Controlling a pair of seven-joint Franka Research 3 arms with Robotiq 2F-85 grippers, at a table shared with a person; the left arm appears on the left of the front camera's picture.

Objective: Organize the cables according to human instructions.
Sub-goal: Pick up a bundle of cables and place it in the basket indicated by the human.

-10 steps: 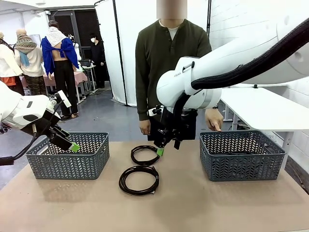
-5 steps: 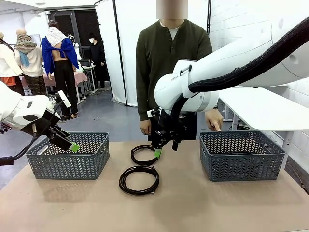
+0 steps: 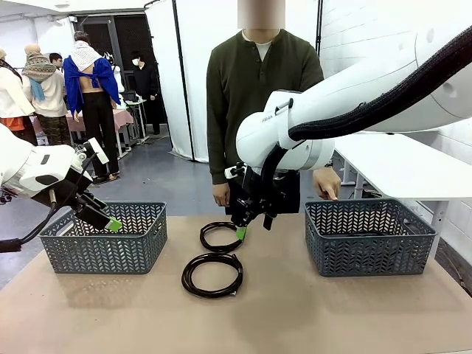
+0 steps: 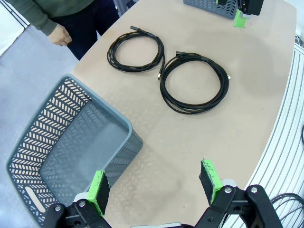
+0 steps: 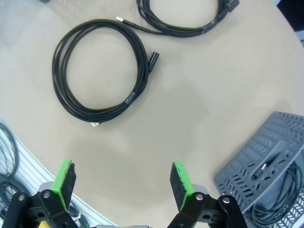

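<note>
Two cables (image 3: 212, 274), coiled, lie on the table (image 3: 310, 310) to the right of the left basket (image 3: 103, 247), one behind the other. Right gripper (image 3: 242, 233) hangs by the farther coil (image 3: 220, 236), clear of it, jaws spread, empty. Left gripper (image 3: 112, 224) hovers at that basket's rim, jaws also spread.

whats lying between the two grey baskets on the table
Front view: two coiled black cables lie there, the farther cable and the nearer cable.
</note>
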